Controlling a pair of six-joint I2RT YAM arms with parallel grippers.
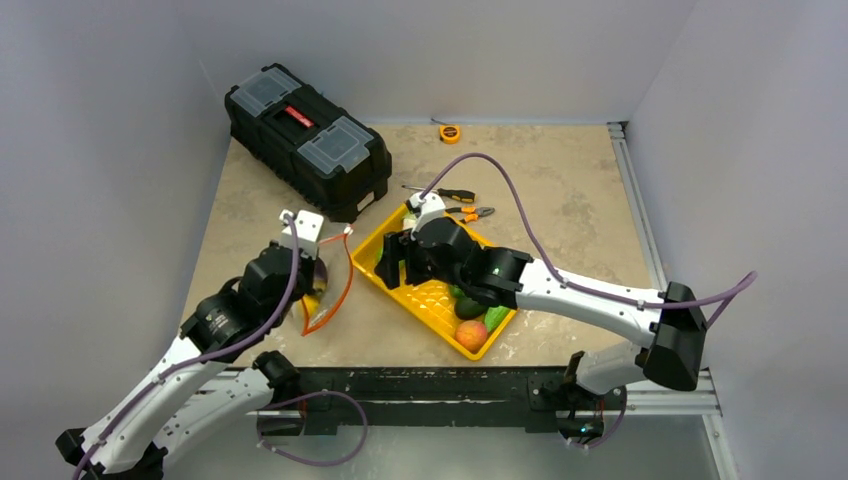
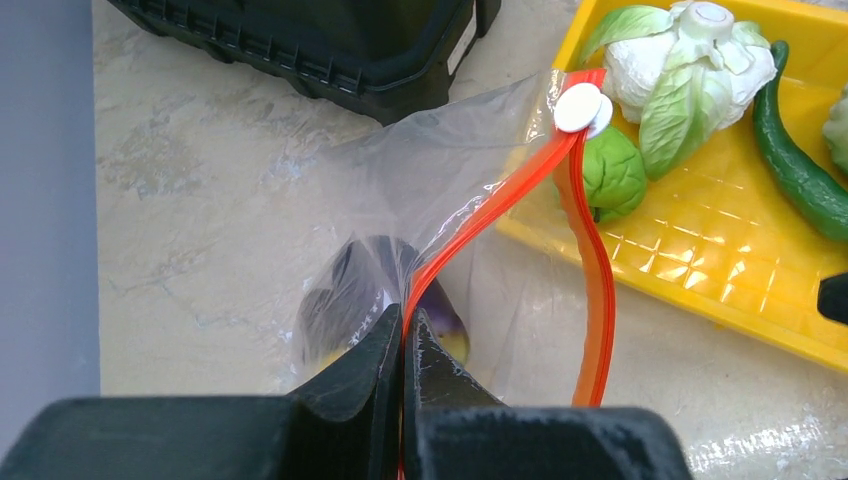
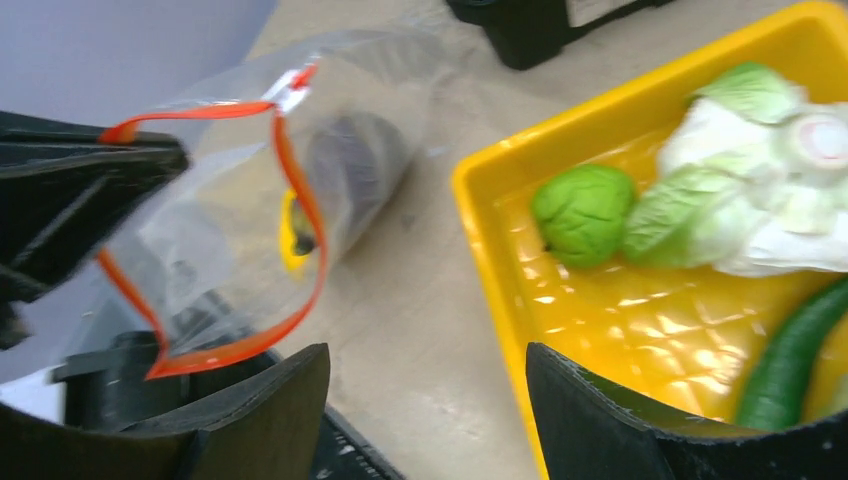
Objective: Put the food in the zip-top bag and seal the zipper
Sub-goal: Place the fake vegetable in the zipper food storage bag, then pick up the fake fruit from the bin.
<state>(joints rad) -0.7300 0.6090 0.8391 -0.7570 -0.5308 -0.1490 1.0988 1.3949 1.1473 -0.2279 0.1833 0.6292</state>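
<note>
The clear zip-top bag (image 2: 430,170) hangs open beside the tray, its red-orange zipper (image 2: 596,290) spread in a loop with a white slider (image 2: 583,107). My left gripper (image 2: 405,325) is shut on the zipper strip and holds the mouth up. A purple eggplant (image 2: 345,300) and a yellow squash (image 3: 292,235) lie inside the bag (image 3: 230,220). My right gripper (image 3: 428,400) is open and empty, over the tray's left end (image 1: 395,262). The yellow tray (image 3: 500,250) holds a green round fruit (image 3: 583,212), cauliflower (image 3: 760,180), cucumber (image 3: 790,360) and peach (image 1: 470,335).
A black toolbox (image 1: 305,140) stands at the back left, close behind the bag. An orange-handled screwdriver (image 1: 450,194) and pliers (image 1: 470,212) lie just behind the tray. A yellow tape measure (image 1: 450,133) sits by the back wall.
</note>
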